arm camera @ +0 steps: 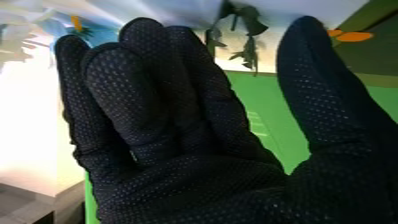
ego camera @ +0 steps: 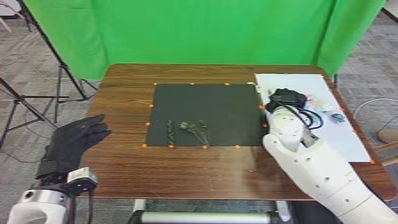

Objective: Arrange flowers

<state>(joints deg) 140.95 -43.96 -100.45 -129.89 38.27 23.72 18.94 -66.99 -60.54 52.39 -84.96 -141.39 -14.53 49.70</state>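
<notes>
Over the upper left part of the white sheet (ego camera: 330,135) is my right hand (ego camera: 288,97), beside pale pink and white flowers (ego camera: 321,103) and a blue flower (ego camera: 338,117) in the head view. Three green stems lie apart on the black mat (ego camera: 206,102): a straight one (ego camera: 171,134), a leafy one (ego camera: 190,130) and a thin one (ego camera: 203,125). In the right wrist view my right hand (arm camera: 191,182) is open, holding nothing, with dark leaves (arm camera: 251,47) beyond the gap beside its thumb and white petals (arm camera: 19,42) beyond its fingers. My left hand (ego camera: 73,141), relaxed and open, hangs by the table's left edge.
The brown wooden table (ego camera: 124,107) surrounds the mat and sheet. Small orange markers (ego camera: 205,146) line the mat's edges. A green curtain (ego camera: 213,32) hangs behind the table, and tripod legs (ego camera: 62,82) stand at its left.
</notes>
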